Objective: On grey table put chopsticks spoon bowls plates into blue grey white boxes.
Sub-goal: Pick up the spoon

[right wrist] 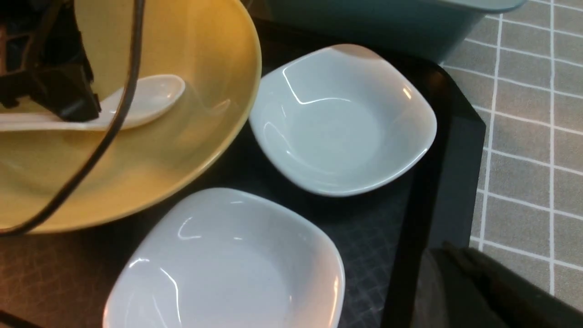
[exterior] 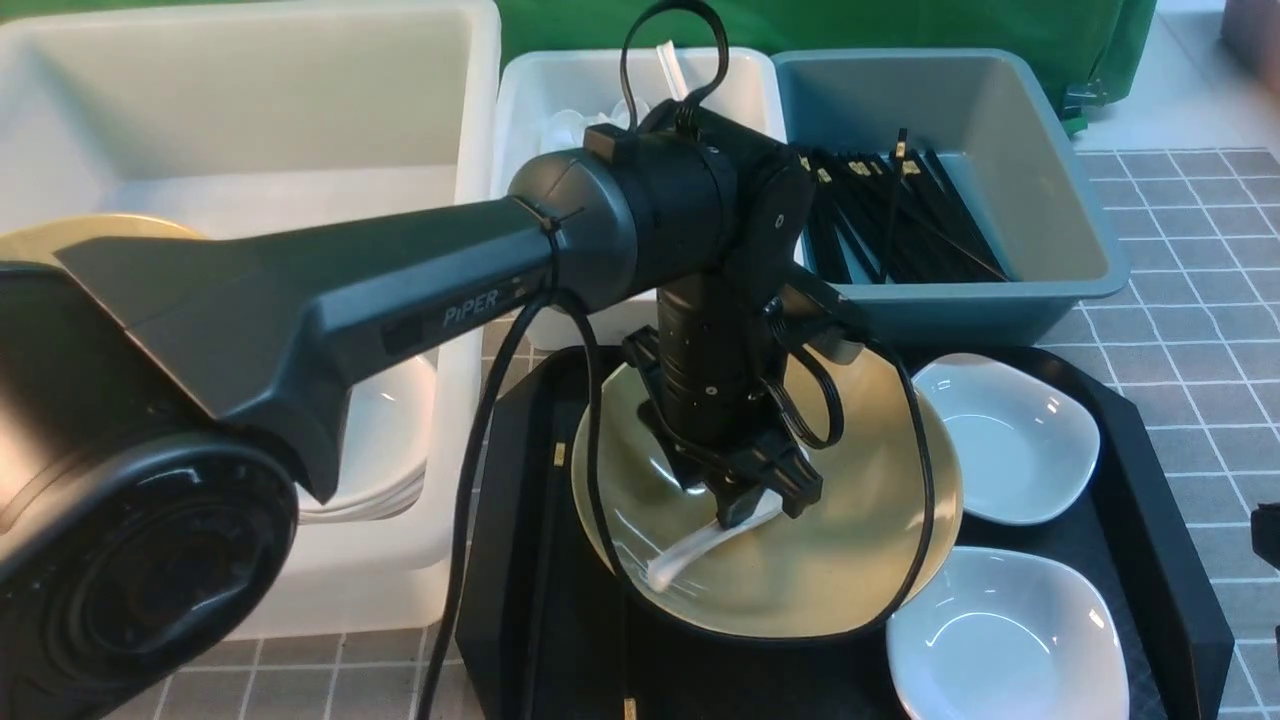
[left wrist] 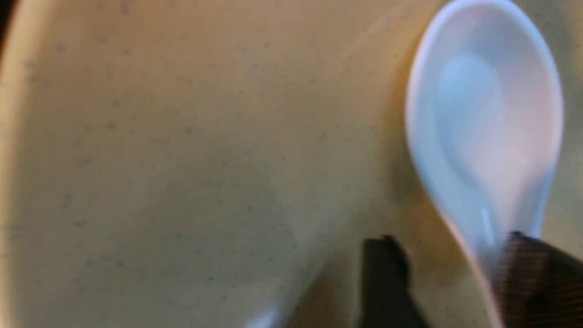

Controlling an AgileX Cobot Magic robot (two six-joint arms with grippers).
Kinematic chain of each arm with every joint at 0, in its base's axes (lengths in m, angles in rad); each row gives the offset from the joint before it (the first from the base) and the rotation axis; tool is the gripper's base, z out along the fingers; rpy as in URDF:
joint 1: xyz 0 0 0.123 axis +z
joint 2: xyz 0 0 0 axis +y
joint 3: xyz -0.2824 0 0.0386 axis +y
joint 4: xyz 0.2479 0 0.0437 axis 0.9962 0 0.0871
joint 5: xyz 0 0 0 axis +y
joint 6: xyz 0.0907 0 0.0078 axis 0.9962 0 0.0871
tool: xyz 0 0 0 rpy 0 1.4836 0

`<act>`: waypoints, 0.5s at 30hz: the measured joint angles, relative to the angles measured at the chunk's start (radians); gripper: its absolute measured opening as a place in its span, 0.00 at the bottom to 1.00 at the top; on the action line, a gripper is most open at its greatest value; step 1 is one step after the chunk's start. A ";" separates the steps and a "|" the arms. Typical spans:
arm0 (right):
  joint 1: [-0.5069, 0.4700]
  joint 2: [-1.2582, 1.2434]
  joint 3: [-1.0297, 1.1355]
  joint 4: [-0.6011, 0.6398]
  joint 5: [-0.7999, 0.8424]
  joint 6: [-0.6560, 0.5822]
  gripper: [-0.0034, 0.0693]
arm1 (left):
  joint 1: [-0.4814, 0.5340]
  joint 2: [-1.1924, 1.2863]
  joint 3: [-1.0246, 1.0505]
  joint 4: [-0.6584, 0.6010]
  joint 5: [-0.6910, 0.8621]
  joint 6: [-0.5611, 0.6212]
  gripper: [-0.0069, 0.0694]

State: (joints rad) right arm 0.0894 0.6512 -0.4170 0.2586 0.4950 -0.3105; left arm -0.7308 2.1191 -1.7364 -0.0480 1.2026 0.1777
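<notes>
Far left, the translucent white tub (exterior: 250, 100), half blocked by the left arm (exterior: 330, 300); reads "PiPER" in pale letters on that arm's side. Behind the black tray (exterior: 1150, 480) on the grey desk (exterior: 1200, 250), the blue-grey bin (exterior: 1000, 290) with black chopsticks (exterior: 900, 220) lying front to back, gold bands at the far ends. Beside it the small white bin (exterior: 520, 110), contents hard to make out behind the wrist. On the tray, an olive-yellow bowl (exterior: 850, 560), with two white plates (exterior: 1005, 440) just to its right. In the bowl, the spoon (exterior: 690, 555), hollow up, long axis slanted: handle toward the near left, scoop toward the far right, mostly hidden under the left claw (exterior: 760, 495) from the front. Left claw narrowly parted astride the handle, one finger (left wrist: 537, 273) against it, the other just clear. Right claw (right wrist: 473, 287) a dark blur at the tray's edge, pressed closed
</notes>
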 joint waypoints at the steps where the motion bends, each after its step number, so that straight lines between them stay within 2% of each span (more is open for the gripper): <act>1: 0.000 0.000 0.000 0.001 -0.002 0.000 0.10 | 0.000 0.000 0.000 -0.012 0.001 0.000 0.22; 4: 0.000 0.000 0.000 0.001 -0.004 0.000 0.10 | 0.000 0.000 -0.005 -0.020 0.005 0.000 0.12; 7: 0.000 0.000 0.002 0.001 -0.004 0.000 0.10 | 0.000 0.000 -0.032 -0.019 0.016 0.000 0.10; 9: 0.000 0.000 0.003 0.001 -0.004 0.000 0.10 | 0.000 -0.009 -0.068 -0.024 0.015 0.003 0.14; 10: 0.000 0.000 0.004 0.001 -0.004 0.000 0.10 | 0.000 -0.021 -0.077 -0.039 0.015 0.011 0.20; 11: 0.000 0.000 0.004 0.001 -0.004 0.000 0.10 | 0.000 -0.021 -0.078 -0.039 0.015 0.010 0.20; 15: 0.000 0.000 0.005 0.001 -0.004 0.000 0.10 | 0.000 -0.043 -0.086 -0.067 0.019 0.025 0.42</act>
State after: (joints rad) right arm 0.0894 0.6512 -0.4124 0.2594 0.4908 -0.3105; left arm -0.7308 2.0756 -1.8221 -0.1151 1.2212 0.2027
